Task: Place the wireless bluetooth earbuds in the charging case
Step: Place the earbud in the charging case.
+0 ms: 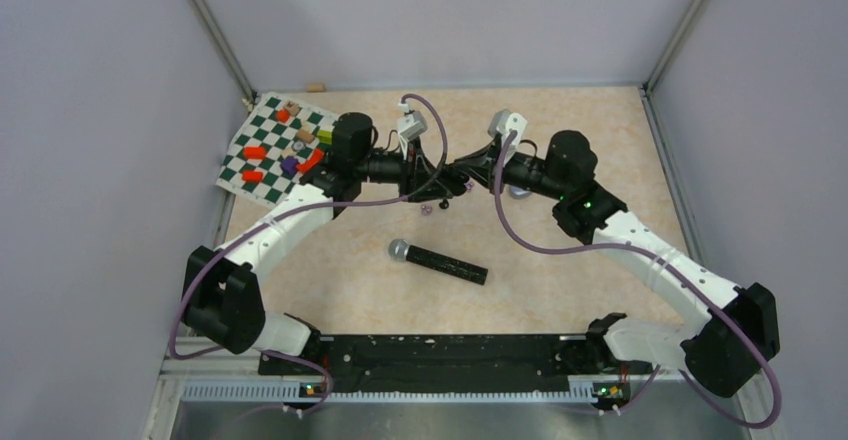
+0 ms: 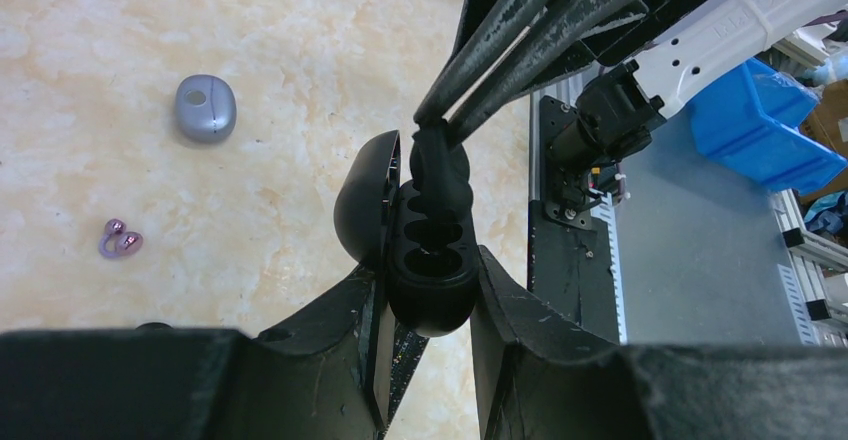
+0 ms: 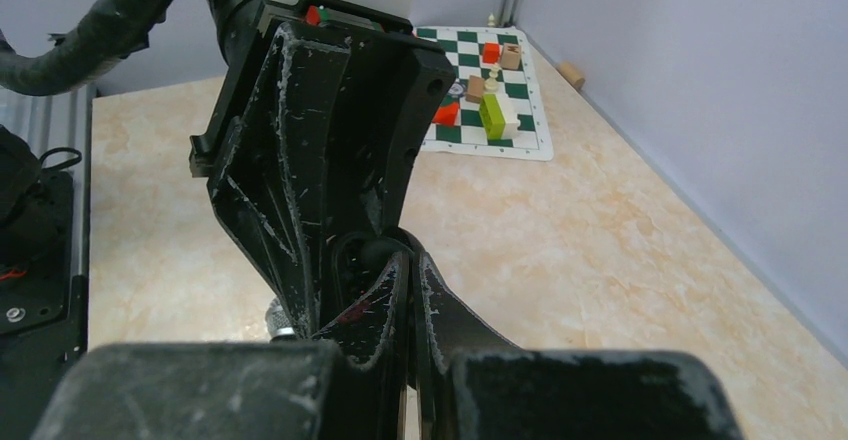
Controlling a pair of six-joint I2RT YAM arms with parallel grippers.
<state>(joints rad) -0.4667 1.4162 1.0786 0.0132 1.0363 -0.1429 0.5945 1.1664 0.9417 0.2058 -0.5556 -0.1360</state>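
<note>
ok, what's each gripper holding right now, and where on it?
Left gripper clamps the open black charging case by its base's sides. Right gripper pinches what looks like a black earbud by its top.

This looks like a robot lab, because a left arm (image 1: 280, 230) and a right arm (image 1: 655, 250) are bolted to a table (image 1: 560, 295) with plain walls (image 1: 90, 140) and metal posts (image 1: 216, 32) around it, and a blue bin (image 2: 760, 120) sits off to the side.
</note>
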